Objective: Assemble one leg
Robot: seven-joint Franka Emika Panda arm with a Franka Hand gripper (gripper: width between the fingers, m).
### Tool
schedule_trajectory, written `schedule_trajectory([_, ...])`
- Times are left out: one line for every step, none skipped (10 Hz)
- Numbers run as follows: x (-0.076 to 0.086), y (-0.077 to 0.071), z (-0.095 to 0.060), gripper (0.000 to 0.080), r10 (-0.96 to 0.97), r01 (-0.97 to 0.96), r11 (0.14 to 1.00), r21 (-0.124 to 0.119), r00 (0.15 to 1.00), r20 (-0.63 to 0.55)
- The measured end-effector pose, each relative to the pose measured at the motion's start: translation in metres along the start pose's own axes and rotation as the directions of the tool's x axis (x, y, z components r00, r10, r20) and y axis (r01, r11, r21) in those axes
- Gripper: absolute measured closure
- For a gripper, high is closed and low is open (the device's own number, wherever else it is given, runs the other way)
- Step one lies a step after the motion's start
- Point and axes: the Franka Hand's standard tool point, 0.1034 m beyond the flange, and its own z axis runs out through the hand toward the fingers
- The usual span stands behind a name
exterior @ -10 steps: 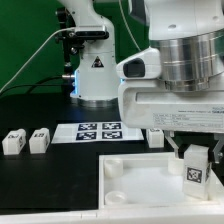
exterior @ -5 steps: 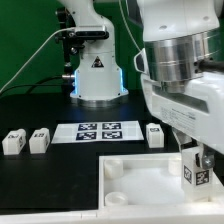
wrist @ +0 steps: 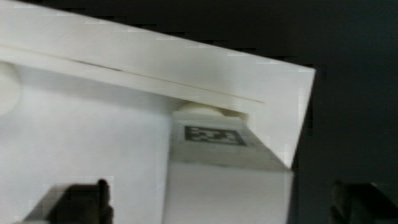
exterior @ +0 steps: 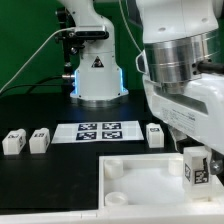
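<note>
Marker board [exterior: 98,131], white square panel [exterior: 150,182], black table [exterior: 35,105]

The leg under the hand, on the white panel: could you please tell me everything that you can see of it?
The leg is a small white block, plastic by its look, with a black-and-white square tag on the face towards the exterior camera. It stands upright on the white panel, near its edge on the exterior view's right. The hand is over it, open; its fingers stand either side, apart from the leg.

The arm [exterior: 185,70] points down, its gripper [wrist: 222,203] fingers spread wide apart.
</note>
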Motion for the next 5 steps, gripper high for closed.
schedule_trajectory([-0.0009, 0.0020, 0.0010, 0.0156, -0.192, 0.192, 0.981, -0.035, 0.981, 0.002])
schedule_trajectory([-0.0021, 0.0007, 0.0014, 0.0151, -0.322, 0.322, 0.945, -0.048, 0.947, 0.005])
schedule_trajectory([-0.0019, 0.0009, 0.0021, 0.0151, -0.398, 0.398, 0.916, -0.043, 0.917, 0.003])
schedule_trajectory([-0.0007, 0.0013, 0.0025, 0.0150, -0.512, 0.512, 0.858, -0.045, 0.859, 0.007])
schedule_trajectory([-0.0004, 0.0014, 0.0026, 0.0150, -0.584, 0.584, 0.810, -0.044, 0.811, 0.011])
